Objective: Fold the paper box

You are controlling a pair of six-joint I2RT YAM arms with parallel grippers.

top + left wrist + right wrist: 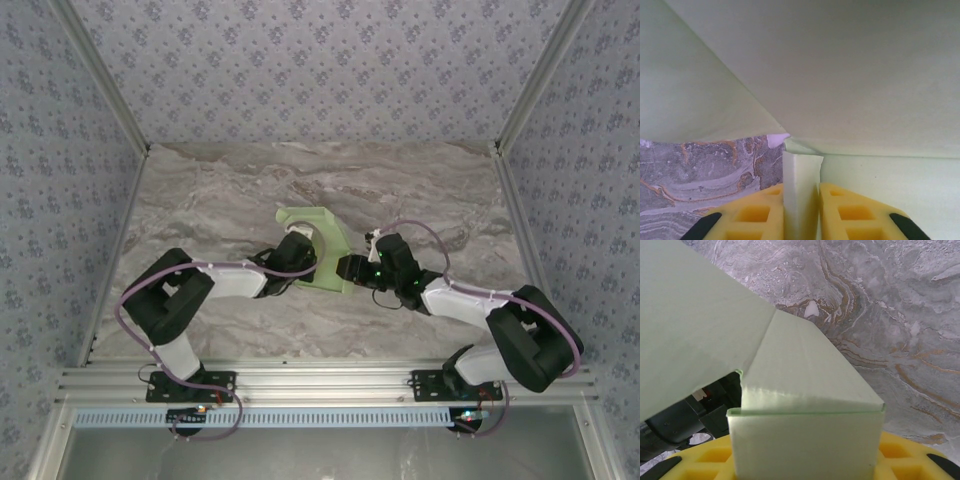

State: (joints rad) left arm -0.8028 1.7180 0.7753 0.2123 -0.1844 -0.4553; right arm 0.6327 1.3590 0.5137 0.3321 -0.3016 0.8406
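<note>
Pale-green thin card, the paper box (305, 217), is set on the marbled tabletop (200, 200), partly folded: panels are raised, no closed shape is formed. A flap is between the left tool's open fingers. The right tool (805, 465) is pressed against the box's edge, and its grip cannot be told.

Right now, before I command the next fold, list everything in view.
table: one, grey-brown marble pattern, under everything
paper box: one, pale green, partly folded, middle of the table
walls: three, blue-grey flowered, around the table
rail: one, silver, near edge, under both arm bases
left arm: one, black and white, reaching from the left
right arm: one, black and white, reaching from the right
left gripper: one, yellow, slightly open around a box flap
right gripper: one, yellow, at the box's right edge, grip unclear
</note>
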